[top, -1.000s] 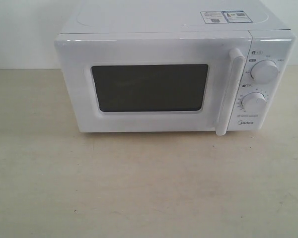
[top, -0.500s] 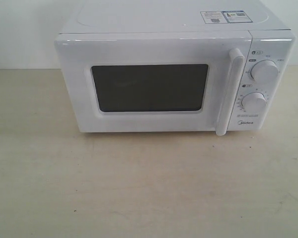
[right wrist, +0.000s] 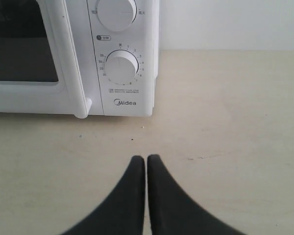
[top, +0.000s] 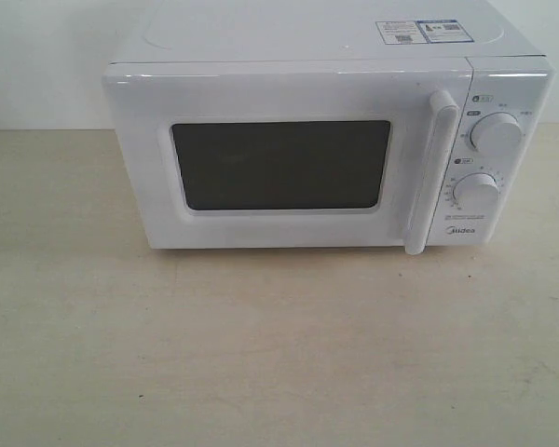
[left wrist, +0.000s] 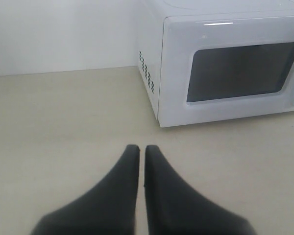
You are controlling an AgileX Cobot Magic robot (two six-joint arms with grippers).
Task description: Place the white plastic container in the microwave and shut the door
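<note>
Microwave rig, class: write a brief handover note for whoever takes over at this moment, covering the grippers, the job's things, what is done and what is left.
Left gripper shut, empty, over the table, clear of the microwave.
Right gripper shut, empty, facing the knobs, not touching.
Door shut. White plastic container in no view; the dark window hides whether it is inside.
Done: uncertain. Left: find the container; if outside, open, load, close.
</note>
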